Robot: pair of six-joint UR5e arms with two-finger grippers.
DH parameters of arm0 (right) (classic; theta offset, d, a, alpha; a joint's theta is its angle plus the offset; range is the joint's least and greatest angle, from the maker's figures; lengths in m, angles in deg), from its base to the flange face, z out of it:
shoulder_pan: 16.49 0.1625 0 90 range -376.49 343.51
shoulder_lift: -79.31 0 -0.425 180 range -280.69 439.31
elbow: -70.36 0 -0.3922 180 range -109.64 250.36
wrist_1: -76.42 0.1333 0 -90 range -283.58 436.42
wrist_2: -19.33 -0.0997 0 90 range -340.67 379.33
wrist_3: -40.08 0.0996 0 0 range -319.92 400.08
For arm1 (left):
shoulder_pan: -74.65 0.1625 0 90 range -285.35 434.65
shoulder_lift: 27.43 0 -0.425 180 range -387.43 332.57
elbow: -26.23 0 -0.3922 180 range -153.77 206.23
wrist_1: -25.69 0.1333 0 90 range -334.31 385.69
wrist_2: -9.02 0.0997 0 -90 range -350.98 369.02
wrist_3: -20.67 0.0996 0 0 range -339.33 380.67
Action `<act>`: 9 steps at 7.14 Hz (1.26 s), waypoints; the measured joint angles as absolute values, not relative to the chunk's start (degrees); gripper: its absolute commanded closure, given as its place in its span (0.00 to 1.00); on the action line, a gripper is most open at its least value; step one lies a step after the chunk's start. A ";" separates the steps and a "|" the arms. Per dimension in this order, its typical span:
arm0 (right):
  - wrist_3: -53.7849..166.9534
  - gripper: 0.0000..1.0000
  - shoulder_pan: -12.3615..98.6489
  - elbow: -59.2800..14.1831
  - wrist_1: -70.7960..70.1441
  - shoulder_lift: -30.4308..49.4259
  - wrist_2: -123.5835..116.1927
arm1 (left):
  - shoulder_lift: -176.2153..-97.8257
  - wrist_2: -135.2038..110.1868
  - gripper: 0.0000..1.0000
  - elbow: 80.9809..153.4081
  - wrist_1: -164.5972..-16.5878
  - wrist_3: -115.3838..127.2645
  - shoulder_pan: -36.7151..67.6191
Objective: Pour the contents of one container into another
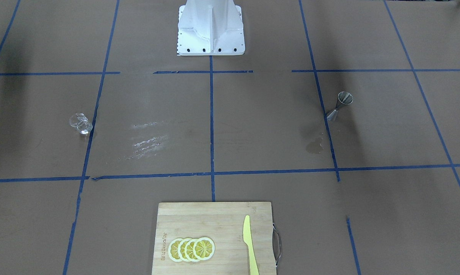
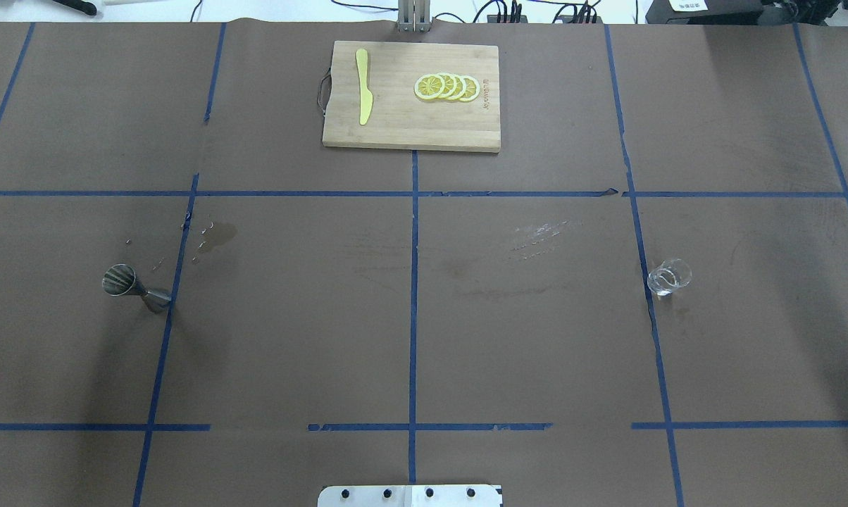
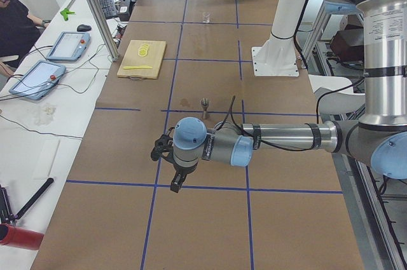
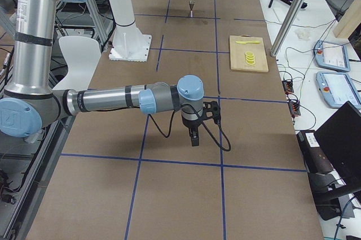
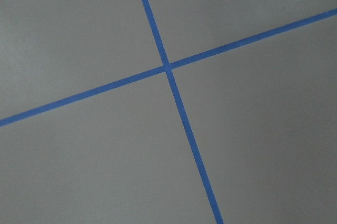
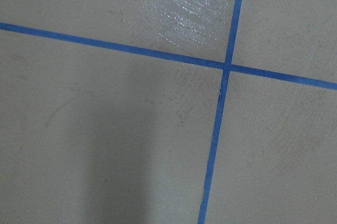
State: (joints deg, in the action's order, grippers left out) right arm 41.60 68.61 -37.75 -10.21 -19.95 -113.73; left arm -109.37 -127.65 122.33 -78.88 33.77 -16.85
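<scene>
Two vessels stand apart: clear round tumbler [image 2: 668, 277], steel hourglass jigger [image 2: 135, 287]

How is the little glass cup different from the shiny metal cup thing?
The glass tumbler is clear, so you can see through it; the metal jigger is grey and you cannot. The glass tumbler is short and round; the metal jigger is pinched in the middle like an hourglass. The glass tumbler sits on the robot's right side, the metal jigger on its left. Both are small and stand upright on the table, with nothing holding them.
</scene>
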 measured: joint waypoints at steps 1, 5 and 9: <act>41.66 0.00 68.64 -38.40 -10.23 -19.03 -113.88 | -109.64 -127.74 0.00 121.80 -80.53 33.74 -16.85; 41.53 0.00 68.66 -38.93 -5.13 -18.75 -114.85 | -112.16 -127.74 0.00 121.30 -95.58 33.21 -16.93; 49.64 0.00 68.45 -39.64 -3.89 -16.98 -115.21 | -113.67 -126.92 0.00 122.27 -110.10 24.08 -16.52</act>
State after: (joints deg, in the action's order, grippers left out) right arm 49.64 68.45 -39.64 -3.89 -16.98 -115.21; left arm -113.67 -126.92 122.27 -110.10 24.08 -16.52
